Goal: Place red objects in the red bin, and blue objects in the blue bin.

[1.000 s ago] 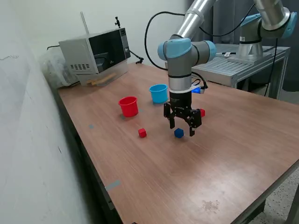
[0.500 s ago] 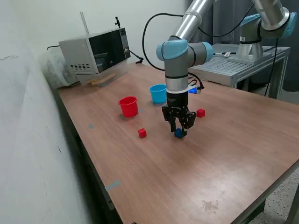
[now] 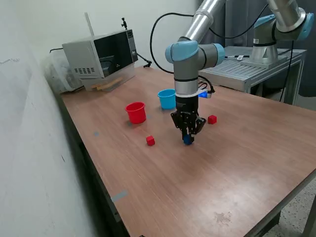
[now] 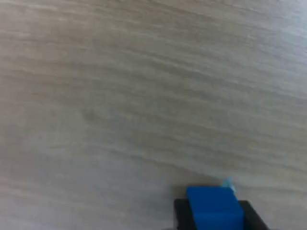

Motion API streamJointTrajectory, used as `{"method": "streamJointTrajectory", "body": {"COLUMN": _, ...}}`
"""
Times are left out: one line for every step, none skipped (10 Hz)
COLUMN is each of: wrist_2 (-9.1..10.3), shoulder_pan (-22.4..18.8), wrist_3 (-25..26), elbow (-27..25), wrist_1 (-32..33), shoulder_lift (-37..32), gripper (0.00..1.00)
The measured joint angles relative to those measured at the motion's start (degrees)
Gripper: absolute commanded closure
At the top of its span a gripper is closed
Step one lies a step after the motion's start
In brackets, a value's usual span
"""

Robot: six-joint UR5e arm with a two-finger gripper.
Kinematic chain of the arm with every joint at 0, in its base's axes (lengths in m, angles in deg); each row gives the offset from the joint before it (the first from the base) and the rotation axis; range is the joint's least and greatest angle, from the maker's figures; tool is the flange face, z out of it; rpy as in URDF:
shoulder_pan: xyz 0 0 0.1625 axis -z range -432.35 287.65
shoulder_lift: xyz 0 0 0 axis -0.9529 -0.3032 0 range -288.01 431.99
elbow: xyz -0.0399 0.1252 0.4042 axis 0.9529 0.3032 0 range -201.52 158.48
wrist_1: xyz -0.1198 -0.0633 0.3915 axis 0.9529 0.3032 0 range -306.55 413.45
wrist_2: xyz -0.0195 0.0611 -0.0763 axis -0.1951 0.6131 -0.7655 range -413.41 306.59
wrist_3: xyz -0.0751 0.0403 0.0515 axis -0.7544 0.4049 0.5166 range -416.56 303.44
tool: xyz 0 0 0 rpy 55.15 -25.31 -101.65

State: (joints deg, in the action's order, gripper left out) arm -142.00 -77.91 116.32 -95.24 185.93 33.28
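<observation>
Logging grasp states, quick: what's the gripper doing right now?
Gripper: closed on the blue cube, down at the table.

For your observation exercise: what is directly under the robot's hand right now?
A dark blue cube sits on the wooden table under the hand, between its black fingers. The hand covers only part of the cube in the exterior view; contact with the table is not visible.
</observation>
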Motion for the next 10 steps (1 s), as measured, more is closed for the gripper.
{"method": "streamJointTrajectory", "body": {"wrist_2": -0.35, "shoulder_pan": 0.00, "wrist_3": -0.13, "elbow": -0.28, "wrist_1": -0.36, "shoulder_lift": -1.68, "gripper": 1.00}}
{"method": "streamJointTrajectory", "body": {"wrist_2": -0.68, "shoulder_pan": 0.01, "wrist_3": -0.20, "elbow": -0.93, "wrist_1": -1.17, "shoulder_lift": -4.41, "gripper": 1.00}}
{"method": "streamJointTrajectory", "body": {"wrist_2": -0.94, "shoulder_pan": 0.23, "wrist_3": -0.23, "elbow": -1.97, "wrist_1": -2.27, "shoulder_lift": -8.07, "gripper": 1.00}}
{"method": "streamJointTrajectory", "body": {"wrist_2": -1.12, "shoulder_pan": 0.90, "wrist_3": -0.25, "elbow": -3.50, "wrist_1": -3.39, "shoulder_lift": -12.35, "gripper": 1.00}}
{"method": "streamJointTrajectory", "body": {"wrist_2": -1.23, "shoulder_pan": 2.20, "wrist_3": -0.26, "elbow": -5.48, "wrist_1": -4.46, "shoulder_lift": -16.54, "gripper": 1.00}}
{"method": "streamJointTrajectory", "body": {"wrist_2": -1.30, "shoulder_pan": 4.19, "wrist_3": -0.26, "elbow": -7.83, "wrist_1": -5.46, "shoulder_lift": -20.19, "gripper": 1.00}}
{"method": "streamJointTrajectory", "body": {"wrist_2": -1.34, "shoulder_pan": 6.76, "wrist_3": -0.26, "elbow": -10.40, "wrist_1": -6.23, "shoulder_lift": -23.02, "gripper": 1.00}}
{"method": "streamJointTrajectory", "body": {"wrist_2": -1.38, "shoulder_pan": 9.65, "wrist_3": -0.28, "elbow": -13.10, "wrist_1": -6.77, "shoulder_lift": -25.02, "gripper": 1.00}}
{"method": "streamJointTrajectory", "body": {"wrist_2": -1.42, "shoulder_pan": 12.43, "wrist_3": -0.31, "elbow": -15.82, "wrist_1": -7.08, "shoulder_lift": -26.37, "gripper": 1.00}}
{"method": "streamJointTrajectory", "body": {"wrist_2": -1.44, "shoulder_pan": 14.80, "wrist_3": -0.45, "elbow": -18.41, "wrist_1": -7.22, "shoulder_lift": -27.26, "gripper": 1.00}}
